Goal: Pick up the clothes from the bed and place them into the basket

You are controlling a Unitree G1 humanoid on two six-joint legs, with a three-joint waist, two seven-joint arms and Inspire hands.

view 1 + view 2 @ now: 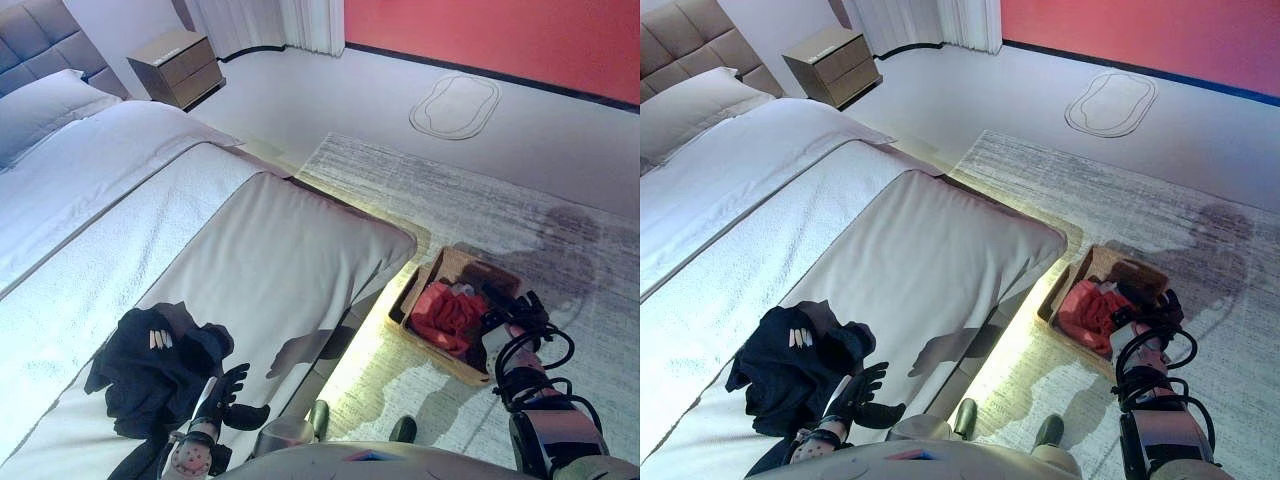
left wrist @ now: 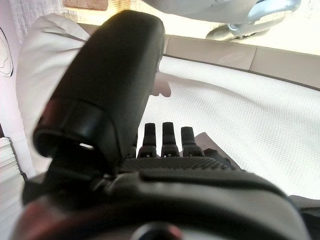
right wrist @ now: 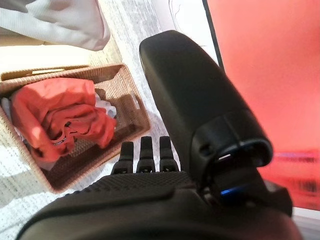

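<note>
A black crumpled garment (image 1: 155, 365) with a small cluster of white stripes lies on the pale grey padded bed cover (image 1: 290, 270), beside a white textured blanket (image 1: 120, 260). The brown woven wicker basket (image 3: 132, 107) holds an orange-red bundle of cloth (image 3: 65, 117) over something white, perhaps another garment. The rug (image 1: 480, 215) is light grey with darker grey streaks. The far wall (image 1: 500, 30) is coral red above a dark skirting line. The bedside cabinet (image 1: 178, 65) is brownish grey, and the quilted headboard (image 1: 40, 35) is grey.
</note>
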